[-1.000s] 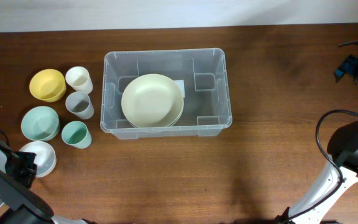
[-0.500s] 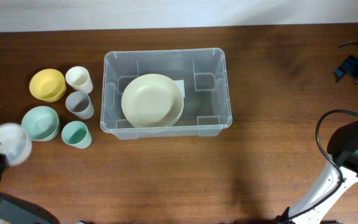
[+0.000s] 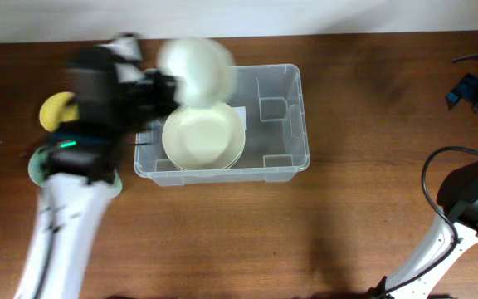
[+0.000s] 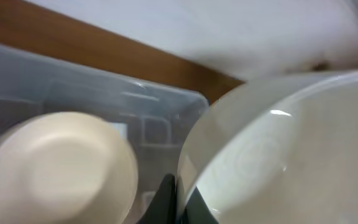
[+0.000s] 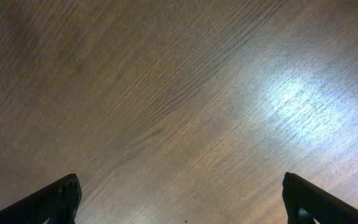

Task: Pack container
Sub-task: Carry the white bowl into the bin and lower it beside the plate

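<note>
Left end effector pinches white bowl by its rim over the container, plates directly beneath. The thin rim grip may slip, dropping the bowl askew. Right end effector spread, idle.

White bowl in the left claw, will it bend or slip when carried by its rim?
Likely stiff and light: the white bowl hangs from a rim pinch in the left claw without sagging. Its glossy shine suggests it could slip.

motion blur smears the left gripper and its bowl overhead; glare whitens table
</note>
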You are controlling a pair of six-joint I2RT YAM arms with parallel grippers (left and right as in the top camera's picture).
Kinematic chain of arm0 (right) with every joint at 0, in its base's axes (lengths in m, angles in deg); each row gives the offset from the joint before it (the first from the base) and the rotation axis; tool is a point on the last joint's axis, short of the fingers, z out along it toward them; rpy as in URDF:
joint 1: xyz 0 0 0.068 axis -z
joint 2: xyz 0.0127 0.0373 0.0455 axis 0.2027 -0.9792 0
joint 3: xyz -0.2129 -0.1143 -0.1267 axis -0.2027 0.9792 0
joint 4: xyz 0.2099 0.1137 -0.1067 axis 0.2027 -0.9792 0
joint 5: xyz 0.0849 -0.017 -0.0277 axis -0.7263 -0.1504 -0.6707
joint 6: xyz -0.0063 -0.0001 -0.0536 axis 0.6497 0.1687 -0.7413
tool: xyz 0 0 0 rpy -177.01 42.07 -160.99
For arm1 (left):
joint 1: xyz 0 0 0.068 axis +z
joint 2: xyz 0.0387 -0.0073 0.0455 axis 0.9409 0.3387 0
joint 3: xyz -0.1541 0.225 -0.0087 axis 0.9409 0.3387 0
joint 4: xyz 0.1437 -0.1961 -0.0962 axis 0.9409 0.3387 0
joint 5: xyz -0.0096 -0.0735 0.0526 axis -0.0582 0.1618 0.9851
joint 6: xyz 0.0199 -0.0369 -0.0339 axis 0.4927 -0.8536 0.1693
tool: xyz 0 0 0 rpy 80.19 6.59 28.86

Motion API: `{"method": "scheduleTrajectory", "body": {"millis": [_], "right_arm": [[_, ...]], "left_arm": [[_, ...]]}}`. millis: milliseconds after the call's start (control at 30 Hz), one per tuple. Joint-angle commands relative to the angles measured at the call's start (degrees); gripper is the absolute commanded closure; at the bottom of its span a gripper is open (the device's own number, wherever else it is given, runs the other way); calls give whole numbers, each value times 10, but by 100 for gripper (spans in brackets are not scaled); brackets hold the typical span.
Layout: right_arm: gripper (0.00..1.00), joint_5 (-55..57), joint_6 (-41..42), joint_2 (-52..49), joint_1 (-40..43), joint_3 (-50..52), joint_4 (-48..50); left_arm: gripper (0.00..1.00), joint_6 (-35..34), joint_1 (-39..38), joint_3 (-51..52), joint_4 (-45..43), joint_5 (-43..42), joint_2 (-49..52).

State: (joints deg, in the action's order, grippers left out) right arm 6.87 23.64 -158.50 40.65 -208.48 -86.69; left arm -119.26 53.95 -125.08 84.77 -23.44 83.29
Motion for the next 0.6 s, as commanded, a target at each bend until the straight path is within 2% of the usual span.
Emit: {"method": "scheduleTrajectory", "body": {"millis": [0,67,233,567], "right_arm": [[1,7,5,12,0,2,0],[1,7,5,12,0,2,0],[1,7,5,12,0,2,0],[1,7,5,12,0,2,0]], "left_arm": [[99,-5,-89,-4,-45,111,78],[99,-5,-120,-4,-82,113,137],[99,-1,-141,-4,-129,137,231],[99,13,-140,-4,-139,195,296]]}}
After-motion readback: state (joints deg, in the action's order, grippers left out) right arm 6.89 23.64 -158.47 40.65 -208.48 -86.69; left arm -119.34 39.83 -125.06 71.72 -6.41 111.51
